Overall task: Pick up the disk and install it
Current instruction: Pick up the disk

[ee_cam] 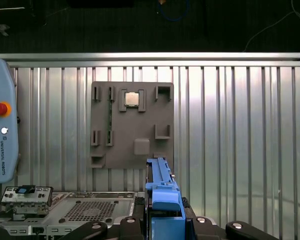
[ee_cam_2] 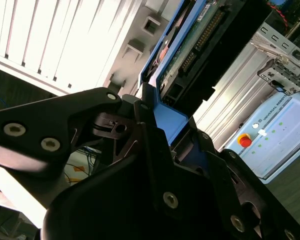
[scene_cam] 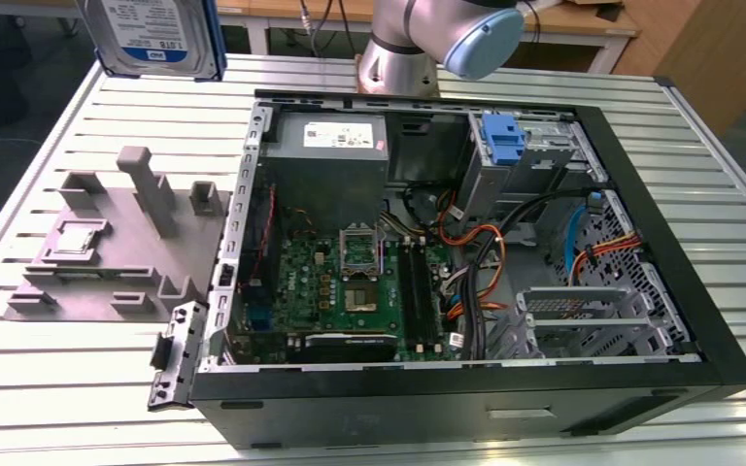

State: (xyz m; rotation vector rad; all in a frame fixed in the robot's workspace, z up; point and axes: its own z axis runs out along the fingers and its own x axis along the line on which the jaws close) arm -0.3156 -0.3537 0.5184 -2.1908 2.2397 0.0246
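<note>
The disk (scene_cam: 155, 37) hangs in the air above the table's far corner at the exterior view's left, its white-and-blue label facing the camera and its blue carrier frame along the edges. In the first wrist view the disk (ee_cam: 163, 187) shows edge-on as a blue strip, with my gripper (ee_cam: 164, 221) shut on it, black fingers on either side. In the second wrist view the disk (ee_cam_2: 189, 47) shows its green circuit board underside, and my gripper (ee_cam_2: 162, 114) clamps the blue frame.
The open computer case (scene_cam: 684, 291) lies on the slatted table, with the motherboard (scene_cam: 347, 282), a grey power-supply box (scene_cam: 327, 141), a blue bracket (scene_cam: 505, 144) on the drive cage and a lower metal cage (scene_cam: 581, 311). A grey parts holder (scene_cam: 114, 243) stands at the exterior view's left.
</note>
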